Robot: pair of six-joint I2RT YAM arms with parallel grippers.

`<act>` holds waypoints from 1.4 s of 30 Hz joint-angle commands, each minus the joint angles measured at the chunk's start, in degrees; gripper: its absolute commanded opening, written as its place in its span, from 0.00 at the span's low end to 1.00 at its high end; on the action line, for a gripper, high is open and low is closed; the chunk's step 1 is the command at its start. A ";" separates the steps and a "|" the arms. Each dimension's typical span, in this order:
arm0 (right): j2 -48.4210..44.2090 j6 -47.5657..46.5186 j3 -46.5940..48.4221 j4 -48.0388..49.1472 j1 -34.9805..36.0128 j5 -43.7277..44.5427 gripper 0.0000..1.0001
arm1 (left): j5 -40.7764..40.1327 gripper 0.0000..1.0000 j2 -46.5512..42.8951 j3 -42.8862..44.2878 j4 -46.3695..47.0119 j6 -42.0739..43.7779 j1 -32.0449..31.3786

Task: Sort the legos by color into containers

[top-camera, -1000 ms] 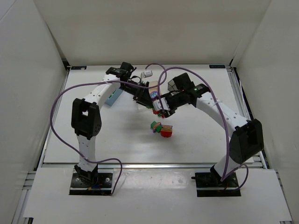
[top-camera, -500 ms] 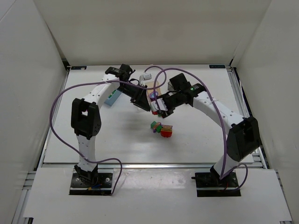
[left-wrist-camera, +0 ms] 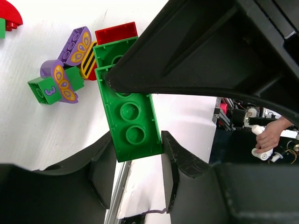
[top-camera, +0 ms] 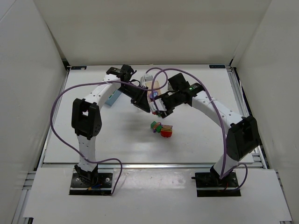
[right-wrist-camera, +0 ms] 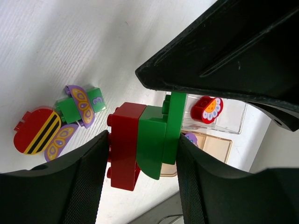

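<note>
**Left jaws just clamped the green brick: two-arm pull-apart is set up**

The left jaws were wide a second ago. Now they're pinched in on both long sides of the green brick point(left-wrist-camera: 132, 119). The right jaws haven't changed: about half open, clamped across the stack point(right-wrist-camera: 140, 144) that brick is part of. The left gripper has dipped slightly, toward the near side; the right has barely moved. The stack hangs in the air over the bench point(top-camera: 201, 135), between the loose pile point(top-camera: 161, 129) and the bins, touching neither.

My read: a mixed-colour stack can't be binned as is. With one grip on each part, splitting red from green looks like the next move. Nothing from this stack is sorted yet.

Counts:
- Held: 3 pieces. That's 1 red brick point(right-wrist-camera: 124, 149) and 2 green: the curved piece point(right-wrist-camera: 150, 140) plus the flat one the left has.
- Loose on the bench: 1 red striped piece point(right-wrist-camera: 36, 133), 2 purple butterfly pieces point(right-wrist-camera: 80, 105) point(right-wrist-camera: 58, 142), and at least 1 green "3" brick point(right-wrist-camera: 96, 99). There may be more hidden.
- Binned: 1 red flower piece point(right-wrist-camera: 207, 108) in the clear bin point(right-wrist-camera: 233, 122). 1 purple piece point(right-wrist-camera: 189, 138), mostly hidden, looks to be in the peach bin point(right-wrist-camera: 217, 147).
- Bins seen: 3, namely clear, peach and the light blue bin point(top-camera: 112, 98). I can't see a fourth.
</note>
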 commanded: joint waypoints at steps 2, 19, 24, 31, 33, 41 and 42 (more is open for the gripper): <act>-2.76 3.55 -1.00 4.52 0.88 -0.20 0.50 | 1.22 0.13 -3.23 -0.56 5.20 0.05 0.68; -9.82 72.70 -2.07 17.90 -16.65 -2.86 0.97 | 12.28 0.10 -16.05 -15.21 27.29 -2.67 8.23; -1.46 102.93 -1.98 32.02 -26.00 -24.59 0.90 | 19.48 0.10 -21.96 -21.40 39.29 -5.92 8.68; 9.27 128.29 1.27 56.91 -25.49 -39.71 0.94 | 30.22 0.10 -17.93 -17.62 39.48 -9.53 9.65; 11.02 127.76 4.69 56.83 -24.09 -41.57 0.94 | 30.22 0.10 -17.22 -16.39 39.48 -9.54 10.08; 11.39 121.73 8.57 54.74 -21.10 -47.02 0.94 | 30.40 0.10 -13.17 -14.81 39.57 -9.36 12.72; 10.95 118.13 9.27 47.41 -20.57 -47.20 0.94 | 30.40 0.10 -12.82 -14.37 39.48 -9.36 12.90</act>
